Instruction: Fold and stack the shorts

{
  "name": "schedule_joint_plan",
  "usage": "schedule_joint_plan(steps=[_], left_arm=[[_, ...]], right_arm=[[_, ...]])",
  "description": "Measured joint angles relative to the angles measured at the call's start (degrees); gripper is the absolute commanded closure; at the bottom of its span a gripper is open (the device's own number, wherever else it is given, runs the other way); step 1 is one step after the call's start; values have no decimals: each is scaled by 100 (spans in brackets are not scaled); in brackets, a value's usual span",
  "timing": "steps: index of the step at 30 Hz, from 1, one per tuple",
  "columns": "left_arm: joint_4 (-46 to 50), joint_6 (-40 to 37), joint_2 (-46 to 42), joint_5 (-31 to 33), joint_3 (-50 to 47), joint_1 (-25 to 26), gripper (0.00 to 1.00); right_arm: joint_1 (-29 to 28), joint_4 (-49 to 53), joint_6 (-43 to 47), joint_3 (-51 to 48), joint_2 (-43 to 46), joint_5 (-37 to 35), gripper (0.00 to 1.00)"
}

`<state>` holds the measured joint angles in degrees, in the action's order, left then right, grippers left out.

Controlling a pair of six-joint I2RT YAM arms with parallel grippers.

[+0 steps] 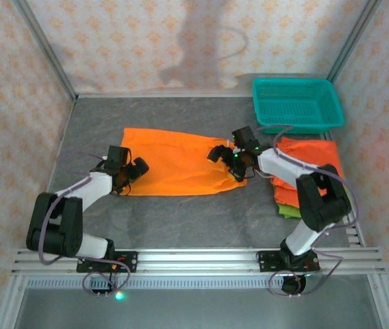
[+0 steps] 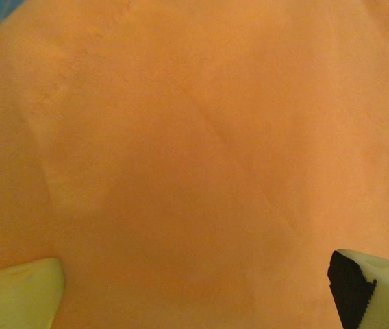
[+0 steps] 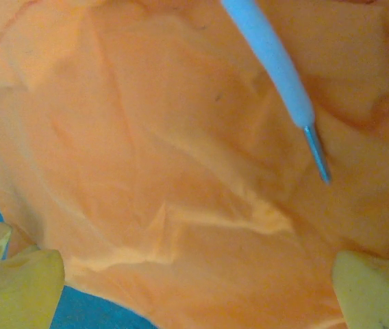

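A: Both claws gape wide, empty. The left gripper (image 1: 134,175) is over the left end of the flat orange shorts (image 1: 181,161); the right gripper (image 1: 227,163) is over the right end, by the drawstring (image 3: 270,62).

B: Light, limp cloth, probably slippery. I'd pinch the end corners.

A: The grey table (image 1: 201,219) looks smooth. The folded stack (image 1: 311,154) lies to the right, with the teal basket (image 1: 297,103) beyond and papered walls (image 1: 181,41) behind.

I can read no text, label, brand or number on any of my feeds. The orange shorts (image 1: 174,164) carry no print that I can make out, up close or from above, and the teal basket (image 1: 297,103) looks plain too. Any maker's mark on the left arm's base (image 1: 104,263) may simply be too small for me to tell.
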<state>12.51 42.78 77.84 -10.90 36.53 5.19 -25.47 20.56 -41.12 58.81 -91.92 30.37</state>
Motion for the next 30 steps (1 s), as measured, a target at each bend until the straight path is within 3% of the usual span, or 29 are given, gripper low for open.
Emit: schedule_joint_plan(steps=[7,9,11,17,24,30], left_arm=[[404,-195,-1694,39,39,48,0],[402,-282,-2076,-31,50,48,0],[402,-369,-2365,-120,61,48,0],[409,-483,-2806,-409,48,74,0],[446,-518,-2835,-549,24,83,0],[452,-527,-2828,-564,-33,83,0]], right_arm=[[-7,887,1008,212,1283,-1410,0],[146,955,1250,229,1377,-1488,1],[380,1023,1408,229,1349,-1443,9],[1104,1167,1888,245,704,-1152,18],[1182,1311,2343,455,-372,-876,32],[1165,1296,2503,726,-955,-586,33]])
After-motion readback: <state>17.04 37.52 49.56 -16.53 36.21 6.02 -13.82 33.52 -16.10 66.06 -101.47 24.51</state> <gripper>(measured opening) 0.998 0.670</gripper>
